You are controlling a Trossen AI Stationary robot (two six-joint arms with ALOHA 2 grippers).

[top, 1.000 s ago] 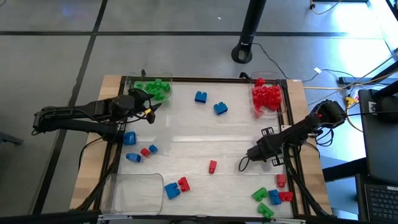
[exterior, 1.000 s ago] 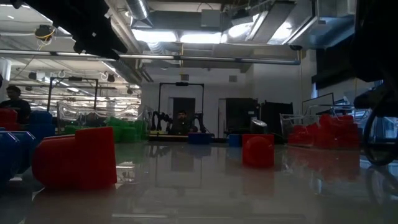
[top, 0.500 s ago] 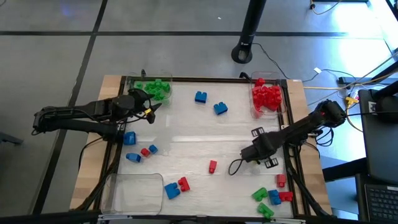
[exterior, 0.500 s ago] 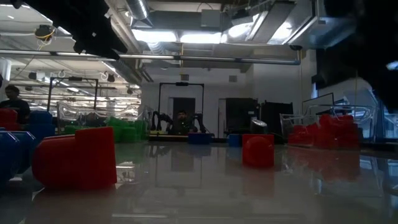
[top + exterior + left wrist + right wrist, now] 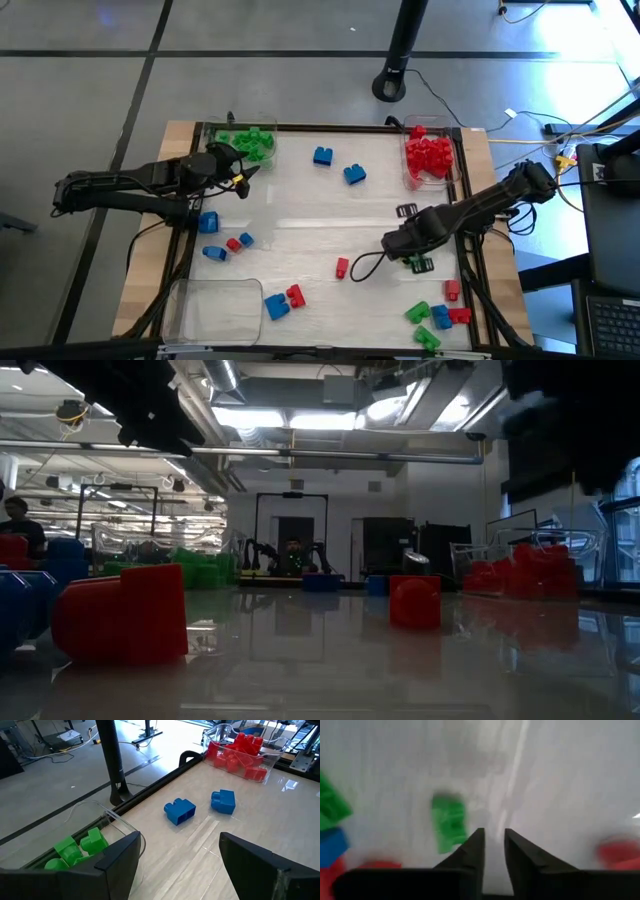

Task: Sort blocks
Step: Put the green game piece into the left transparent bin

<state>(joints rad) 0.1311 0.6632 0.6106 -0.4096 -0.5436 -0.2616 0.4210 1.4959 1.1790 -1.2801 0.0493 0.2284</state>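
Wide bare strip is running across the table (image 5: 300, 215) middle, passable. Right arm (image 5: 470, 210) is blocking the right side. Two blue blocks (image 5: 338, 165) are sitting near the far edge; a red block (image 5: 342, 267) is sitting toward the near edge. Clear trays are occupying far corners and near-left corner.

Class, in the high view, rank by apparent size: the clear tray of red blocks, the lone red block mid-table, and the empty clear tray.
1. Empty clear tray: largest.
2. Tray of red blocks.
3. Lone red block: smallest by far.
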